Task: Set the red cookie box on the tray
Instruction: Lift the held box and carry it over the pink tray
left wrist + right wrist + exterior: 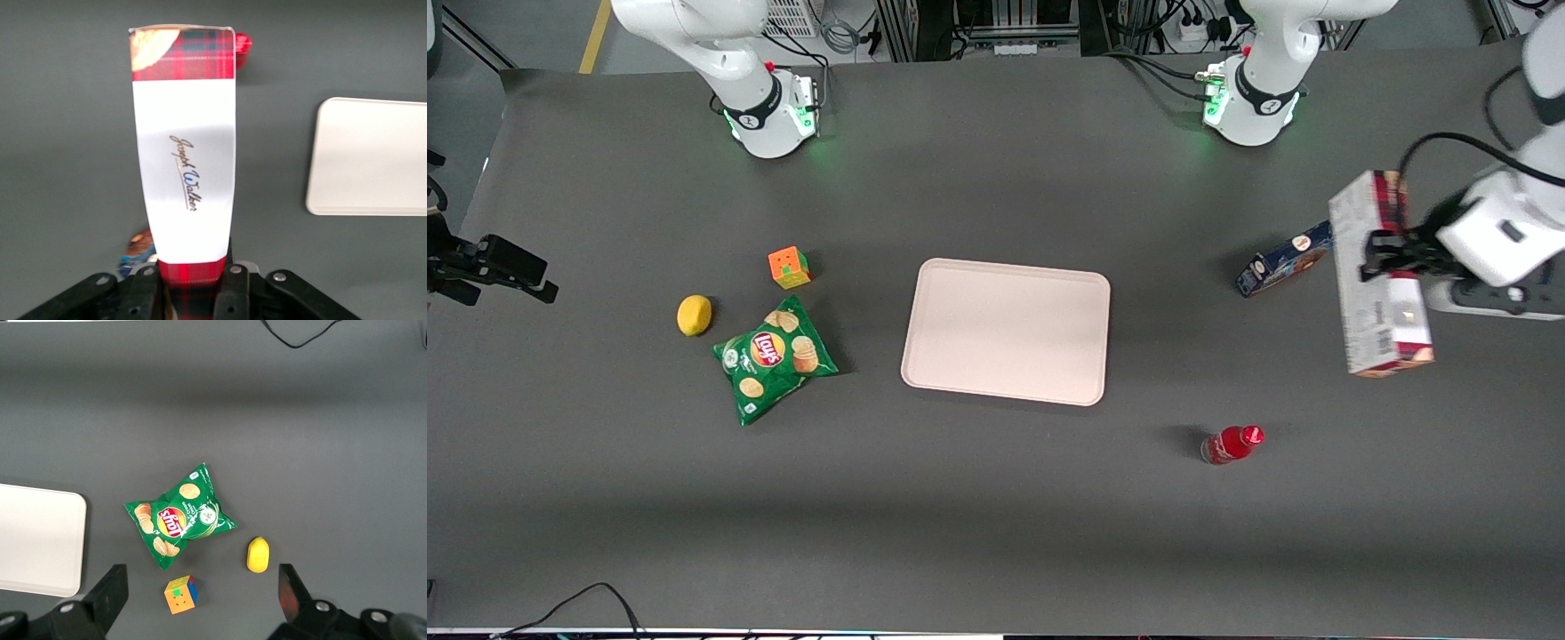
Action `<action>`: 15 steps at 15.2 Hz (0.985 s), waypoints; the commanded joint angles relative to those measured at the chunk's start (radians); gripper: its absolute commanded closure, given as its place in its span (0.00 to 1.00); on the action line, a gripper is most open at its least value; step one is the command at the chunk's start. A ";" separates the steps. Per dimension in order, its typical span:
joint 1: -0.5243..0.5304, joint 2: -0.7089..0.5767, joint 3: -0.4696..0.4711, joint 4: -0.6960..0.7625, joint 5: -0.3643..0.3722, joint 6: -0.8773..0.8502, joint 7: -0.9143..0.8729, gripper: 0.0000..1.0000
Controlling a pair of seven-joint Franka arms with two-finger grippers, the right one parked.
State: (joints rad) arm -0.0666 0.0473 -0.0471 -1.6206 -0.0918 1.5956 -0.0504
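The red cookie box [1378, 276] hangs in the air at the working arm's end of the table, long and narrow, its grey-white side toward the front camera. My gripper [1387, 256] is shut on it near its middle. In the left wrist view the box [185, 153] shows its white band and red plaid ends, with the black fingers [233, 293] clamped on both sides. The pale pink tray [1007, 331] lies flat at the table's middle with nothing on it, well apart from the box; its corner [367, 157] also shows from the wrist.
A dark blue box [1282, 260] lies on the table beside the held box. A small red bottle [1232, 444] lies nearer the front camera. Toward the parked arm's end are a green chip bag [774, 359], a lemon [694, 315] and a colour cube [789, 267].
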 commanded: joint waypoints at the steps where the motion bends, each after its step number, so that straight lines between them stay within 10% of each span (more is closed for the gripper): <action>1: -0.016 -0.004 -0.135 0.030 0.010 -0.016 -0.231 0.95; 15: -0.110 0.161 -0.439 -0.268 0.127 0.463 -0.580 0.95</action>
State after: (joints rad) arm -0.1430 0.1634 -0.4753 -1.8711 -0.0459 1.9982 -0.5299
